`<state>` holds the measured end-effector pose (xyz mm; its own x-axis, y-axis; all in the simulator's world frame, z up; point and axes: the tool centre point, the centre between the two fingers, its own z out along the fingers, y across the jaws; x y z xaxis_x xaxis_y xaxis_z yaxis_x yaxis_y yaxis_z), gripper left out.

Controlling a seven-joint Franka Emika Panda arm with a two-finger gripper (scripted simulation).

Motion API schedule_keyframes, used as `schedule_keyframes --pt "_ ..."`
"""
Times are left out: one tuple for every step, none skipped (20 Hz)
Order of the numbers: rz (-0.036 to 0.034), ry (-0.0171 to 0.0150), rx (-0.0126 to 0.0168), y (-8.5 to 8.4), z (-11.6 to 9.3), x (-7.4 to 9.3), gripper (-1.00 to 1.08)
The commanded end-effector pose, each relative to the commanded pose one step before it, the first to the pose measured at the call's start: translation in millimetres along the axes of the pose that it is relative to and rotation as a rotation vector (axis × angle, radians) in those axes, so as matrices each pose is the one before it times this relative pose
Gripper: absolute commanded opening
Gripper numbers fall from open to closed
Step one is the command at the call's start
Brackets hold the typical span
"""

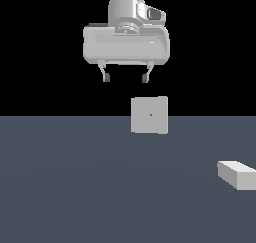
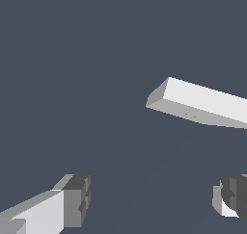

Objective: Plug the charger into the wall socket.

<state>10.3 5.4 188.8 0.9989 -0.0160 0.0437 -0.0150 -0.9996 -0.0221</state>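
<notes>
Charger (image 1: 237,174) on surface (image 1: 75,187), nearer camera than socket (image 1: 149,115). End effector (image 1: 125,78) above socket, wide open, empty.

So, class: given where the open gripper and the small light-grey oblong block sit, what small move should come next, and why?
Probably carry the open, empty gripper toward the exterior view's right and lower it over the small light-grey oblong charger block. The block lies untouched on the floor, apart from the upright square socket plate, so it must be grasped first.
</notes>
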Motion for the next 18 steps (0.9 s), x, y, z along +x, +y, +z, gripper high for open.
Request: schedule_keyframes --pt "0.00000 0.00000 0.00000 0.01 0.00 0.00 1.00" --pt "0.00000 0.00000 0.00000 0.16 0.15 -0.14 1.00" --pt "0.00000 0.00000 0.00000 0.48 0.46 -0.42 1.00" --pt "0.00054 0.00031 -0.00029 1.11 0.57 -0.74 1.00" --pt "0.00000 0.00000 0.00000 1.14 1.07 -0.99 1.00" --pt "0.00097 0.00053 -0.00047 2.01 1.06 -1.35 1.00" --pt "0.00056 0.00030 -0.00027 2.12 1.52 -1.61 1.00" --pt "0.00096 0.00053 -0.00047 2.70 1.72 -1.95 1.00" --pt "0.00096 0.00053 -0.00048 3.07 2.07 -2.26 1.00" --pt "0.00111 0.00061 -0.00055 3.53 2.38 -2.60 1.00" --pt "0.00124 0.00068 -0.00062 4.00 2.71 -2.95 1.00" --pt "0.00147 0.00080 -0.00074 4.55 3.03 -3.33 1.00" --pt "0.00157 0.00086 -0.00079 5.03 3.40 -3.70 1.00" --pt "0.00175 0.00096 -0.00089 5.57 3.74 -4.08 1.00" --pt "0.00191 0.00105 -0.00098 6.10 4.10 -4.45 1.00" --pt "0.00206 0.00113 -0.00107 6.63 4.47 -4.83 1.00" --pt "0.00227 0.00125 -0.00119 7.19 4.82 -5.22 1.00" --pt "0.00233 0.00128 -0.00123 7.69 5.23 -5.59 1.00"
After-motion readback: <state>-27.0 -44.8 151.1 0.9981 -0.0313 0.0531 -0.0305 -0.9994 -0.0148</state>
